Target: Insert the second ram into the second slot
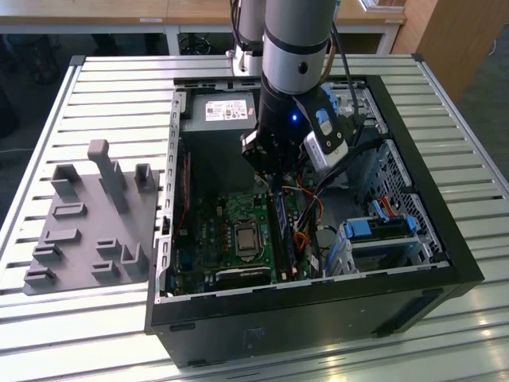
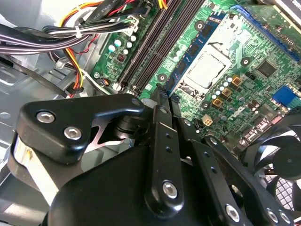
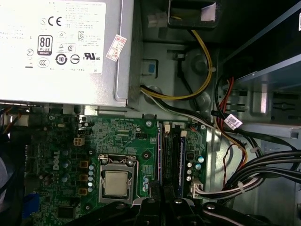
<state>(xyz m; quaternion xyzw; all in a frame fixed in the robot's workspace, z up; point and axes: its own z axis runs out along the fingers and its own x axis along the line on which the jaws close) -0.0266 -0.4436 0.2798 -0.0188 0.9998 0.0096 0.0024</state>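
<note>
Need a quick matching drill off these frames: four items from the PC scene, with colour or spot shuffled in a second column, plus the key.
Things:
1. power supply
2. memory stick
3. moulded rack
4. circuit board

Descriptions:
A. grey, on the slatted table outside the case
B. blue, lined with black chips
C. silver box with a white label
D. green, carrying the processor

Pairs: 1-C, 2-B, 3-A, 4-D
</note>
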